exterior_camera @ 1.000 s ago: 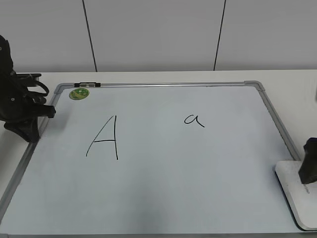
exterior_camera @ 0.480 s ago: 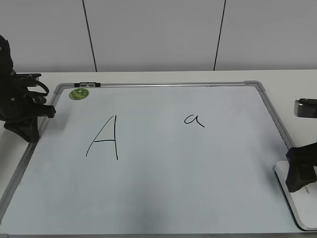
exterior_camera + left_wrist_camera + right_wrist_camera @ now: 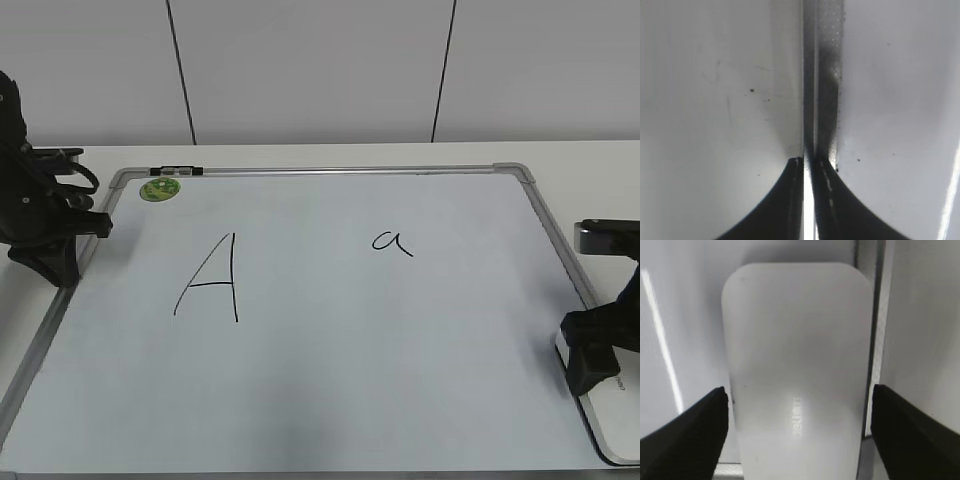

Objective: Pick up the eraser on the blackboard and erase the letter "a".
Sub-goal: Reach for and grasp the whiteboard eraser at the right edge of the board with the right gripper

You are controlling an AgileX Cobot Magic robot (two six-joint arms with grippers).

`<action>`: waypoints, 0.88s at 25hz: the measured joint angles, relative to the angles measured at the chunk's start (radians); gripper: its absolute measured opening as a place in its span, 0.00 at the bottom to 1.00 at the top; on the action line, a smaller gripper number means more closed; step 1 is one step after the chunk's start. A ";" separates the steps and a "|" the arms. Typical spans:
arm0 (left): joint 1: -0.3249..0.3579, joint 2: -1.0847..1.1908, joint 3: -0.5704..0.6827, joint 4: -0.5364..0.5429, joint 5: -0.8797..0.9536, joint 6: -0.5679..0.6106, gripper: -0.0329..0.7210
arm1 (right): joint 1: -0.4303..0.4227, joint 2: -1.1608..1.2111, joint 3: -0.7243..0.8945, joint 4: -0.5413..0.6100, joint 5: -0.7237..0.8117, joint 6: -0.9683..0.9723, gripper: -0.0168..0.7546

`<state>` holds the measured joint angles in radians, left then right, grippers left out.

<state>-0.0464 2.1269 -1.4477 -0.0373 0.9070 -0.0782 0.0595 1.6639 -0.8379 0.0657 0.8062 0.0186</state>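
The tabletop (image 3: 330, 152) was pale, w/ the blackboard (image 3: 330, 380) lying flat on it and taking up most of the space. Big capital "A" (image 3: 210, 280) sat left of centre, the letter "a" (image 3: 392, 242) further right & up, both untouched. Nothing lay between the small letter and the right side of the board. Small green magnet (image 3: 159, 189) and a black-tipped marker (image 3: 176, 171) were by the top-left frame.

Left tool (image 3: 807, 165) was parked on the board's left edge, fingers pressed together, holding nothing. Right tool (image 3: 799, 410) hung over the eraser (image 3: 797, 360) at the board's lower-right corner, spread wide w/ one finger (image 3: 687, 435) each side of the white block, not touching it as far as I could see.

Vs. half a sec ago: right arm had dropped lower and more of its wrist showed at the right edge; a sec ago only a finger tip showed there. Eraser and left arm hadn't shifted.
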 joint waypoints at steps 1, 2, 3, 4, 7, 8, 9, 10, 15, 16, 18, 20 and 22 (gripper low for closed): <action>0.000 0.000 0.000 0.000 0.000 0.000 0.08 | 0.000 0.005 0.000 0.000 -0.007 0.001 0.88; 0.000 0.000 0.000 0.000 0.000 0.000 0.08 | 0.000 0.009 0.000 0.000 -0.011 0.001 0.88; 0.000 0.000 0.000 0.000 0.000 0.000 0.08 | 0.000 0.016 0.000 0.000 -0.017 0.002 0.88; 0.000 0.000 0.000 0.000 0.000 0.000 0.08 | 0.000 0.026 0.000 -0.001 -0.022 0.002 0.86; 0.000 0.000 0.000 0.000 0.000 0.000 0.08 | 0.000 0.043 0.000 -0.001 -0.029 0.002 0.82; 0.000 0.000 0.000 0.000 0.000 0.000 0.08 | 0.000 0.050 0.000 -0.001 -0.031 0.002 0.80; 0.000 0.000 0.000 0.000 0.000 0.000 0.08 | 0.000 0.050 0.000 -0.001 -0.031 0.002 0.78; 0.000 0.000 0.000 0.000 0.000 0.000 0.09 | 0.000 0.050 0.000 -0.001 -0.031 0.002 0.77; 0.000 0.000 0.000 0.000 0.000 0.000 0.09 | 0.000 0.050 0.000 -0.001 -0.033 0.002 0.72; 0.000 0.000 0.000 0.000 0.000 0.000 0.09 | 0.000 0.050 0.000 -0.002 -0.033 0.002 0.72; 0.000 0.000 0.000 0.000 0.000 0.000 0.09 | 0.000 0.050 0.000 -0.005 -0.033 0.002 0.71; 0.000 0.000 0.000 0.000 0.000 0.000 0.09 | 0.000 0.050 0.000 -0.005 -0.033 0.002 0.71; 0.000 0.000 0.000 0.000 0.000 0.000 0.09 | 0.000 0.050 0.000 -0.005 -0.034 0.002 0.71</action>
<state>-0.0464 2.1269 -1.4477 -0.0373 0.9070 -0.0782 0.0595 1.7140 -0.8379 0.0612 0.7727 0.0209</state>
